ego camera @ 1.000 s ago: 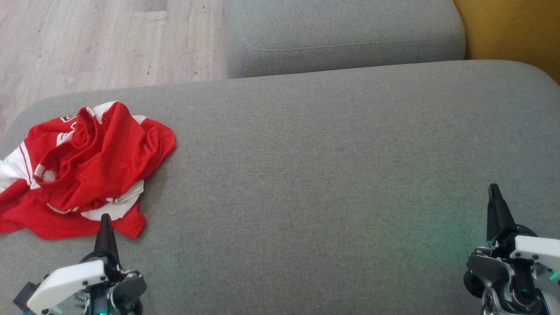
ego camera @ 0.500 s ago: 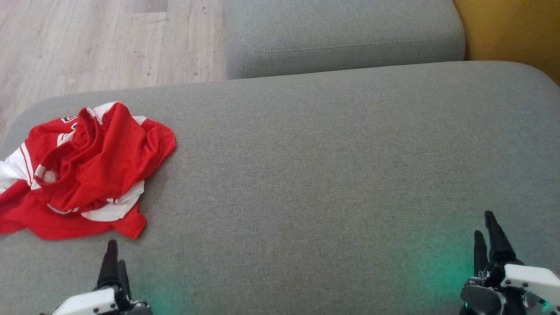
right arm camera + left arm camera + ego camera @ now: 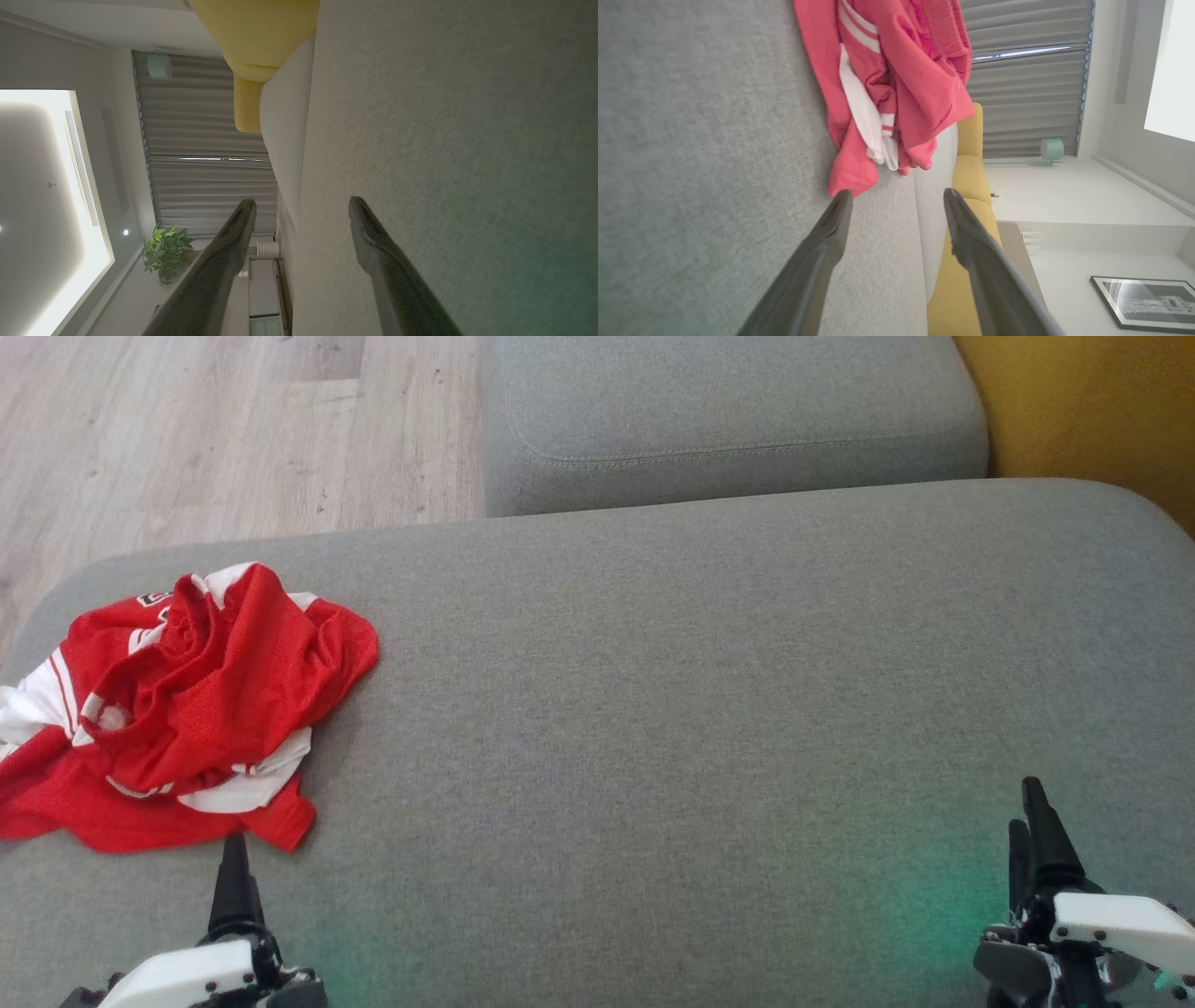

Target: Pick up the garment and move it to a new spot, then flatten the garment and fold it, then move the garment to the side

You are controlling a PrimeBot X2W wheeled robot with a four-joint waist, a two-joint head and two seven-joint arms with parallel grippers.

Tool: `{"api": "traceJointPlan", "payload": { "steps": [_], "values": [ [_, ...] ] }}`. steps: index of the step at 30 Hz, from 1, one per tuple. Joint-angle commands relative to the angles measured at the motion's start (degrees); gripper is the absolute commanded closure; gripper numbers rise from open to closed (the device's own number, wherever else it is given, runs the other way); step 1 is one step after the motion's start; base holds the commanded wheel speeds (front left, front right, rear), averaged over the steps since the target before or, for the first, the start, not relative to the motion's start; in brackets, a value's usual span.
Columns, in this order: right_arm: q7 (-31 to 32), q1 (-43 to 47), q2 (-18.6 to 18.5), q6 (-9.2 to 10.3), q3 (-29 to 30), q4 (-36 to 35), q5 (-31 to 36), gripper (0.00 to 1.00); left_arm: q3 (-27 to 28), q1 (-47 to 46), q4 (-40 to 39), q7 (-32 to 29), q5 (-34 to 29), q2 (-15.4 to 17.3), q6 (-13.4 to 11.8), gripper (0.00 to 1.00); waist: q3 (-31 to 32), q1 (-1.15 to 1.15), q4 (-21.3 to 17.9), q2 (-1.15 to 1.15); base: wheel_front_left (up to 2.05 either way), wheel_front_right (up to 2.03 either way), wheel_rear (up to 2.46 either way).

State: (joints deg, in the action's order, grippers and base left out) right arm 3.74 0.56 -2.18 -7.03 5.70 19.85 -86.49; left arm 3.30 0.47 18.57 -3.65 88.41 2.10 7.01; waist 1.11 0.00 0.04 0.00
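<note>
A crumpled red garment (image 3: pixel 177 709) with white stripes lies at the left end of the grey cushion (image 3: pixel 700 709). In the left wrist view the garment (image 3: pixel 887 84) hangs just beyond my fingertips, its nearest corner close to one finger. My left gripper (image 3: pixel 233 873) stands open just in front of the garment's near edge, apart from it and holding nothing. My right gripper (image 3: pixel 1032 821) is open at the cushion's near right, far from the garment, with bare fabric between its fingers (image 3: pixel 233 242).
A second grey cushion (image 3: pixel 738 420) sits behind the main one. Wooden floor (image 3: pixel 187 439) lies beyond the far left. A yellow seat (image 3: pixel 1092 401) stands at the far right. The cushion's left edge runs close beside the garment.
Both grippers have opened from shut and drawn back toward the near edge. The head camera has tilted slightly, shifting the whole picture down. The garment has not moved.
</note>
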Motion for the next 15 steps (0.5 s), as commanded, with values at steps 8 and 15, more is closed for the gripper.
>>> {"api": "traceJointPlan", "payload": {
  "steps": [8, 15],
  "values": [
    [-1.9, -1.6, -0.3, -0.09, -1.9, -3.3, 7.9, 0.0, -0.9, -1.2, -4.6, 1.9, -8.8, 0.4, -1.3, 0.0, 0.6, 0.0, 0.0, 0.0, 0.0, 0.0, 0.0],
    [-3.1, -1.2, -0.3, -0.12, -3.2, -4.7, 15.4, 0.0, -2.5, -0.7, -6.3, 3.1, -17.4, 0.4, -2.9, 0.0, 1.0, 0.0, 0.0, 0.0, 0.0, 0.0, 0.0]
  ]
}}
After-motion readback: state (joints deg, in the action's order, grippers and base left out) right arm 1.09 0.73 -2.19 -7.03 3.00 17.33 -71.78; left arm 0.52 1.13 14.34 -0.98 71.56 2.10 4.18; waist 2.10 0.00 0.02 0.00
